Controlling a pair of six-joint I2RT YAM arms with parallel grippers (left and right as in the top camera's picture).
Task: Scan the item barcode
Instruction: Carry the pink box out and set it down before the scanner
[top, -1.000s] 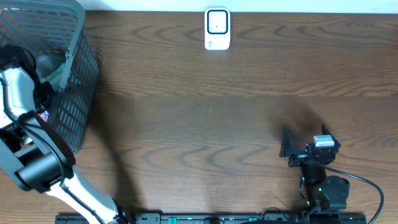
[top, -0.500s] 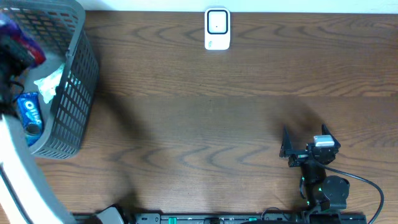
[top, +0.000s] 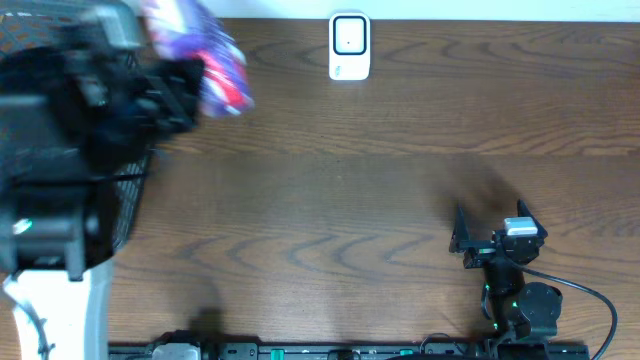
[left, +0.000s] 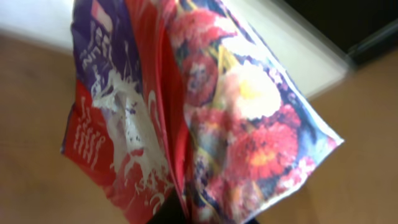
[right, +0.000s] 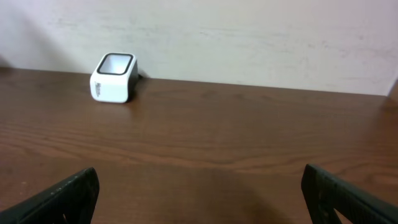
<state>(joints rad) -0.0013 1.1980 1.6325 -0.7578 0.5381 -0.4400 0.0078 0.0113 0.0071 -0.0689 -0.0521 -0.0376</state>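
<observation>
Two robot arms are at a brown wooden table. The left gripper is in the upper left of the overhead view, and it looks big and blurry. Its jaws are squeezed tight on a shiny packet. The packet is up in the air, not lying on the table. From above it sits between the grey wire basket on the left and the white barcode scanner at the top middle.

In the left wrist view the packet fills about half of the picture. The dark jaws pinch it at the bottom edge, and it sticks up from there, a bit folded. One side is red and purple with white letters and white splashes. The letters are too blurry to read. The other side has pictures of red, pink and yellow round things, maybe flowers or fruit. I cannot see a barcode on either side.

The right gripper is low down on the right of the overhead view, far from the packet. It is open as wide as can be and holds nothing. Its two black fingertips sit in the bottom corners of the right wrist view, with bare table between them.

The scanner stands by the far edge of the table, with a dark-rimmed window on top. A tiny grey mark is on its front, too small to read
</observation>
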